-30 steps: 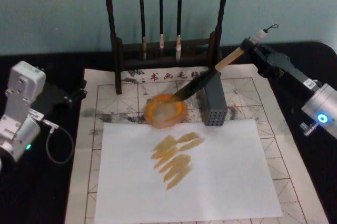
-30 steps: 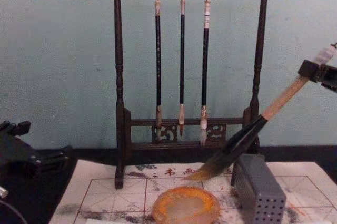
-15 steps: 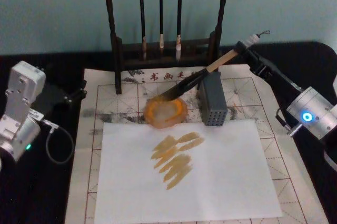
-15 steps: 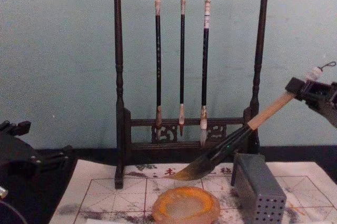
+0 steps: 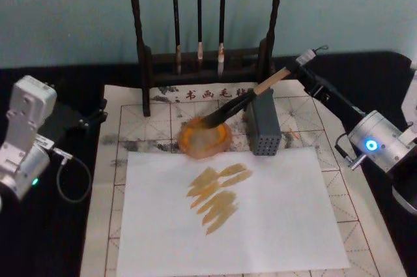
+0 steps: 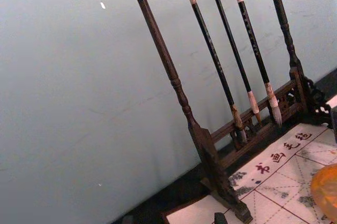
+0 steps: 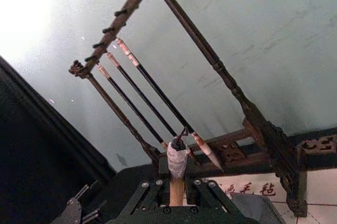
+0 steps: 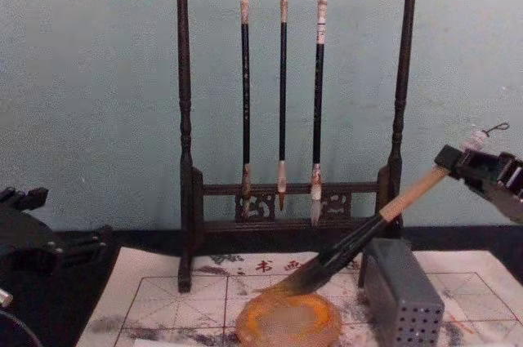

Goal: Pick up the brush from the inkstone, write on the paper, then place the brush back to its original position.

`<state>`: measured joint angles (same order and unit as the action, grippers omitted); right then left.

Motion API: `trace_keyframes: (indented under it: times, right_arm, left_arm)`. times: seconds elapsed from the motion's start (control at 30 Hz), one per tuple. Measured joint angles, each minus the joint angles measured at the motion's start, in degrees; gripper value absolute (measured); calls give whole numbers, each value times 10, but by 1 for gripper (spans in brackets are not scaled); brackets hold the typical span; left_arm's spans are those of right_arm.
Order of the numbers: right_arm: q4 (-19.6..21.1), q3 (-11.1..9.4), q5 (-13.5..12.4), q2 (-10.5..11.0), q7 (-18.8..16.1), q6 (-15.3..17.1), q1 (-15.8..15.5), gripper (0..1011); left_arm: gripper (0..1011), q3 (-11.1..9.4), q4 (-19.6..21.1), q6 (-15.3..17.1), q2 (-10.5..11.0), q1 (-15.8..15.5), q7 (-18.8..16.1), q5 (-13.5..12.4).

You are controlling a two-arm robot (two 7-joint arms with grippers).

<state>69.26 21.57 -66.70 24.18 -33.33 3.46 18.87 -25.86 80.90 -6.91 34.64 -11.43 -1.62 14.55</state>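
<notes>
The brush [image 5: 268, 83] slants down from my right gripper [image 5: 301, 63], which is shut on its handle just below the white cap [image 7: 177, 161]. Its dark bristles [image 8: 304, 280] reach the far rim of the orange inkstone [image 5: 205, 139], and its handle passes just over the grey perforated block [image 8: 400, 294]. The paper [image 5: 144, 119], off-white with a red grid, lies under the inkstone. A plain white sheet [image 5: 273, 225] on top of it bears amber strokes. In the chest view the right gripper [image 8: 458, 163] comes in from the right edge. My left gripper [image 5: 96, 115] is parked at the table's left.
A dark wooden rack [image 5: 144, 62] with three thin hanging brushes [image 8: 283, 94] stands right behind the inkstone. The black table [image 5: 65, 238] extends on both sides of the paper. A grey cable [image 5: 71, 179] loops by the left arm.
The right gripper has come down and moved left with the brush. The bristle tip has dropped from above the inkstone to its far rim. The left arm has not moved.
</notes>
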Motion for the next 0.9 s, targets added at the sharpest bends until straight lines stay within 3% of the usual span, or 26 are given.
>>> trace_keyframes:
  times: [0.9]
  right_arm:
    - [-89,21,-2,-24,-19,23,43,173]
  left_arm:
    - [1001,0,0,0,0,0,0,0]
